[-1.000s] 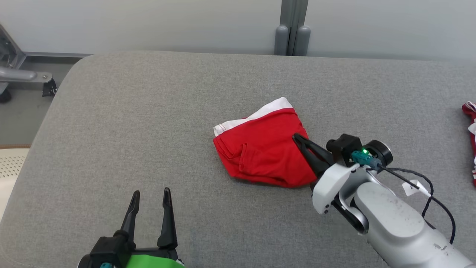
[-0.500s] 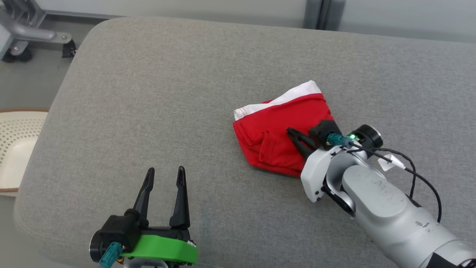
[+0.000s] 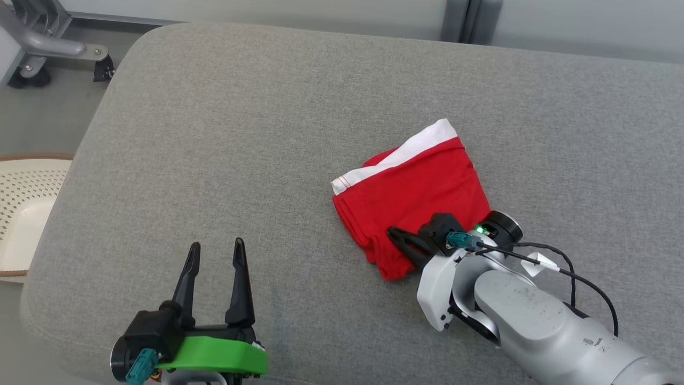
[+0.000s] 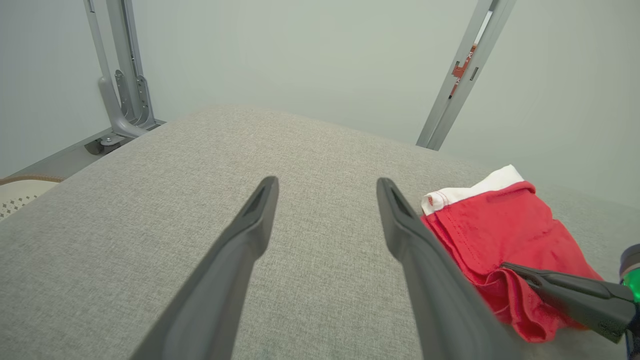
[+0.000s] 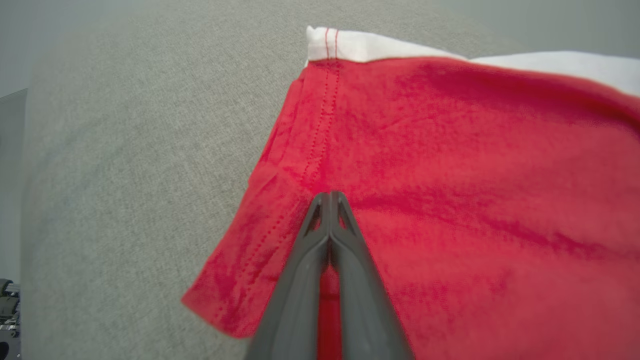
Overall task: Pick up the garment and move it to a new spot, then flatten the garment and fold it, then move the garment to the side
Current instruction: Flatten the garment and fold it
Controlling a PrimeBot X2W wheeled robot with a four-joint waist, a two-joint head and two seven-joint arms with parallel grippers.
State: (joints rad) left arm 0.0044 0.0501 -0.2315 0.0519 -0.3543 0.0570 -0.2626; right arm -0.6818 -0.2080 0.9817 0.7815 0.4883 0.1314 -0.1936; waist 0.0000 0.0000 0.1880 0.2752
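The red garment [image 3: 417, 182] with a white waistband lies folded on the grey cushioned surface [image 3: 214, 133], right of centre. My right gripper [image 3: 391, 232] is shut, its tips lying on top of the garment's near corner. In the right wrist view the closed fingertips [image 5: 330, 194] rest on the red cloth [image 5: 450, 150] beside a stitched hem; I see no cloth pinched between them. My left gripper [image 3: 216, 245] stands open over bare surface at the lower left, well apart from the garment. The left wrist view shows the garment [image 4: 500, 230] to the right of the open left gripper [image 4: 325, 180].
A white perforated basket [image 3: 21, 214] sits on the floor beyond the surface's left edge. A grey metal frame [image 3: 48, 45] stands at the far left, a grey post [image 3: 470, 21] behind the far edge. The surface's rounded far left corner is well away from my left gripper.
The head camera has shifted. My shut right gripper has drawn back from the garment's middle to its near corner, and the garment has turned, its waistband now more slanted. The left gripper stays open.
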